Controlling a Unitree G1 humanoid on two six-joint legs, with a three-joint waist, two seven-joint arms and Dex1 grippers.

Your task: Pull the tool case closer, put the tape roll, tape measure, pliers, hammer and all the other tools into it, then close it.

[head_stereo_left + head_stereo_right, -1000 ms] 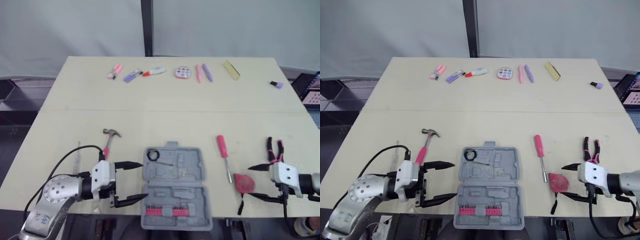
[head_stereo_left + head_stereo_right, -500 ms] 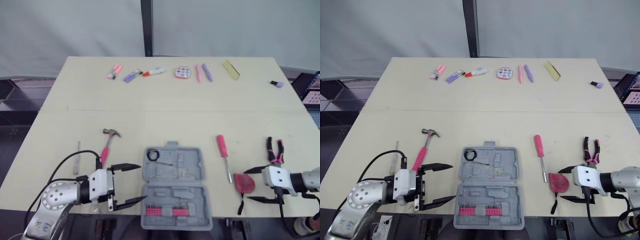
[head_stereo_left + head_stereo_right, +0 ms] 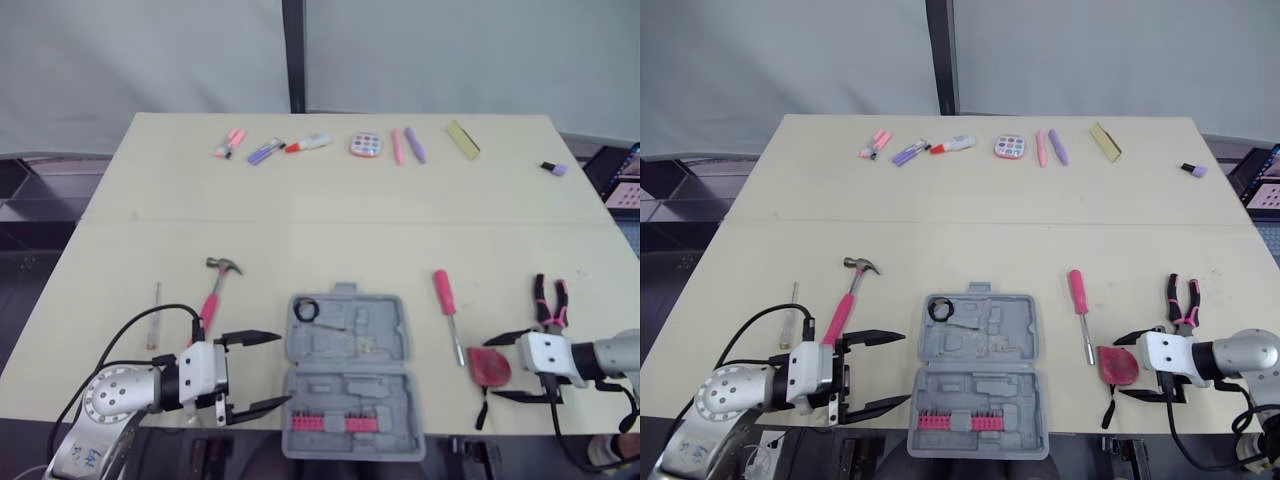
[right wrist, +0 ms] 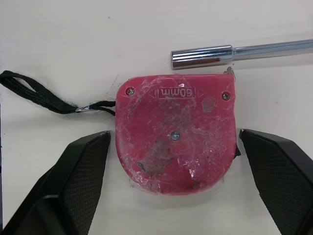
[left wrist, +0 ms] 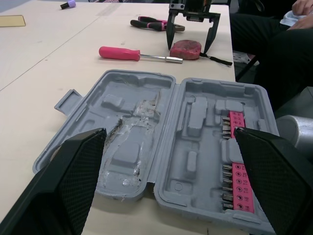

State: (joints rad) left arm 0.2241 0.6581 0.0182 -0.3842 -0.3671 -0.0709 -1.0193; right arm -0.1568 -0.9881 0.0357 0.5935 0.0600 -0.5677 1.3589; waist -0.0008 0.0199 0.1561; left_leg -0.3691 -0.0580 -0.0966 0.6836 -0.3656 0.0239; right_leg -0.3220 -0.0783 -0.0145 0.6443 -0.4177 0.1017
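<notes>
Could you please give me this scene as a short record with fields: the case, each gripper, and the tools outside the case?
Tool case: open, lying flat at the near table edge
Inside case: tape roll, far left corner
Left gripper: open, empty, at the case's left side
Right gripper: open, one finger on either side of the tape measure, not touching it
Outside case: hammer, screwdriver, pliers, tape measure

The opened tool case [image 3: 350, 372] lies on the surface [image 3: 340, 235] straight ahead of the left pincer [image 3: 284, 370], with the hammer [image 3: 217, 286] beside it. The tape measure [image 4: 177, 133] sits between the right pincer's [image 3: 490, 370] spread fingers [image 4: 73, 186], touching neither. The screwdriver [image 3: 447, 310] lies just beyond and the pliers [image 3: 550, 300] alongside.
</notes>
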